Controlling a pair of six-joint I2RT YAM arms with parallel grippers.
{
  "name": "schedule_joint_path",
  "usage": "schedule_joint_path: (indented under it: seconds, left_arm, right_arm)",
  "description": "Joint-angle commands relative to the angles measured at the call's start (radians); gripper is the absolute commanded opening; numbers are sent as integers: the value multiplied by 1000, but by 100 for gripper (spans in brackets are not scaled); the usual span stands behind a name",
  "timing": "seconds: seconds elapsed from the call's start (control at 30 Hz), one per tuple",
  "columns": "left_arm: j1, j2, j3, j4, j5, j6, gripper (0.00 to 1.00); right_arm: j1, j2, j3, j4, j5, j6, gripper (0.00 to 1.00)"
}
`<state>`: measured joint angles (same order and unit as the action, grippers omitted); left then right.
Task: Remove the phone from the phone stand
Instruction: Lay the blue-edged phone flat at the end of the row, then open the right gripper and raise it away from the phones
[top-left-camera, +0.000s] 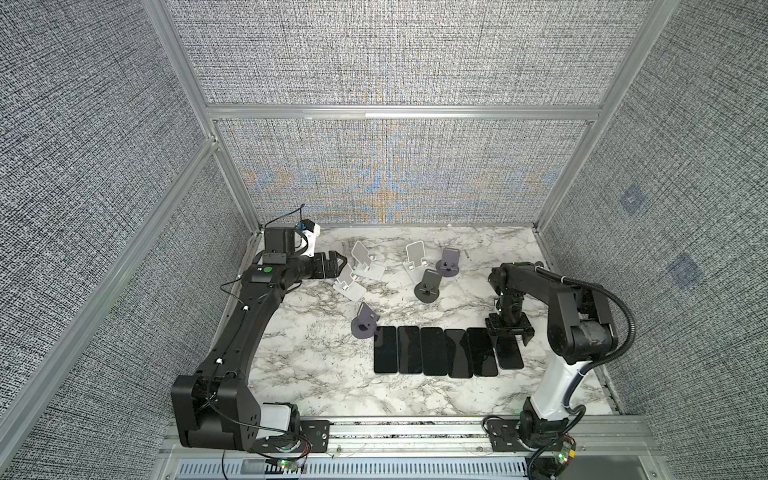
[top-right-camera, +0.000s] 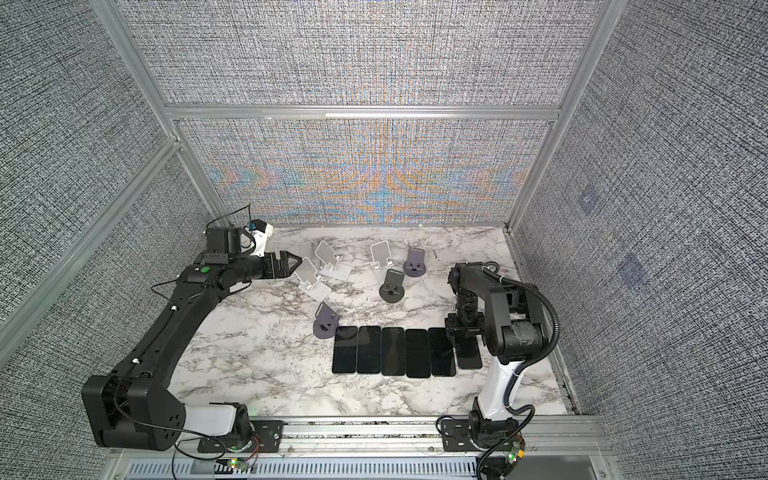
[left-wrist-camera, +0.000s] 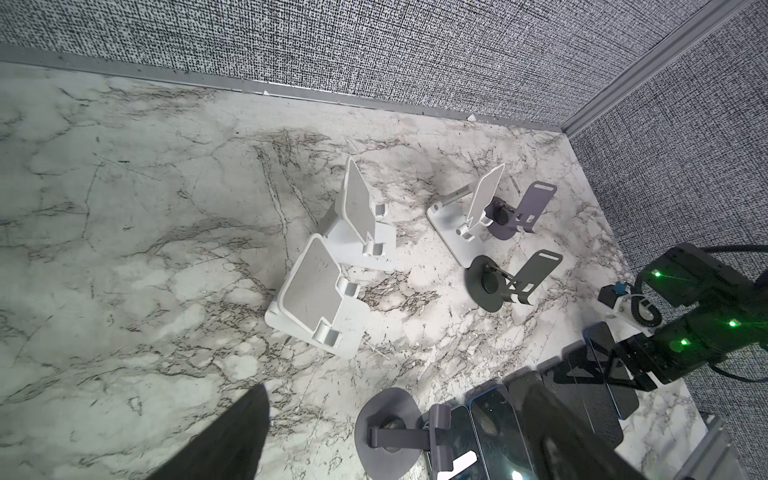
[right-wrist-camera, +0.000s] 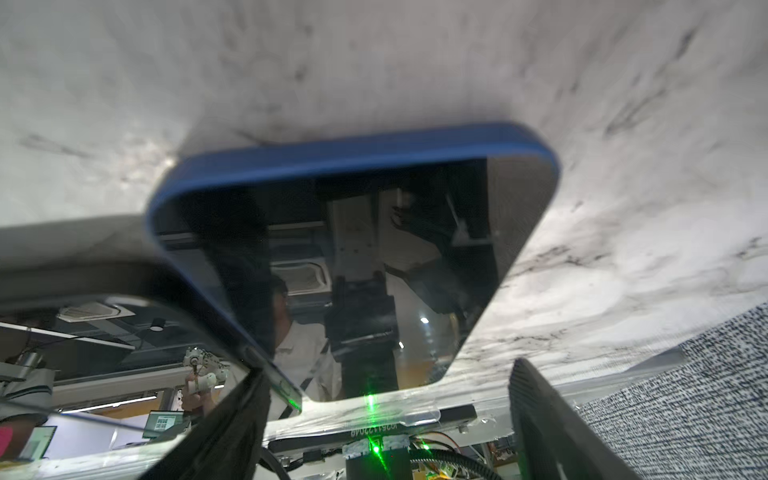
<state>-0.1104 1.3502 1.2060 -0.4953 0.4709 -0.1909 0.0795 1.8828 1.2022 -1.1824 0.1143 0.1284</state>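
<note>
Several dark-screened phones lie flat side by side on the marble table (top-left-camera: 311, 365). The rightmost one, a blue-edged phone (top-left-camera: 510, 356) (top-right-camera: 468, 354) (right-wrist-camera: 374, 232), lies directly under my right gripper (top-left-camera: 510, 332) (right-wrist-camera: 388, 370). That gripper points down and is open: one finger (right-wrist-camera: 224, 428) sits at the phone's side edge, the other finger (right-wrist-camera: 552, 424) stands clear of it. No phone stand carries a phone; the nearest is a grey round-based phone stand (top-left-camera: 363, 324) (left-wrist-camera: 390, 432) at the row's left end. My left gripper (top-left-camera: 338, 266) (left-wrist-camera: 395, 388) hovers open and empty by the white stands.
Three white stands (top-left-camera: 360, 253) (top-left-camera: 349, 282) (top-left-camera: 415, 259) and two more dark stands (top-left-camera: 449, 264) (top-left-camera: 429, 284) crowd the back middle of the table. Fabric walls with aluminium rails enclose the table on three sides.
</note>
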Motion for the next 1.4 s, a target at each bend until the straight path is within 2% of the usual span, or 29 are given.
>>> schedule_joint_path:
  seconds: [0.0,0.13,0.3,0.4,0.57,0.7,1.03,1.37]
  left_arm:
    - [1,0,3,3,-7,10,95]
    - [1,-1,4,1,-1,7,95]
    - [1,-7,4,4,1,7,95]
    - [1,-12,3,5,1,9,96]
    - [1,-17,3,4,-1,11,95]
    - [1,-16,4,3,-4,12,95]
    - [0,-10,4,1,-5,12,95]
    - [1,-11,3,3,-2,11,95]
  right_arm:
    - [1,-6,8,-22,-8,1,81]
    - [-43,-83,8,2,-17,30,80]
    - [-133,-157,8,108,-1,71,72]
    - [-178,-158,2,189,17,84,60]
    - [-212,-135,-11,277,84,67,25]
    - [-227,-89,-28,308,61,53,12]
    - [-195,-100,-110,304,-6,109,11]
    - [-162,-135,-180,297,-21,138,11]
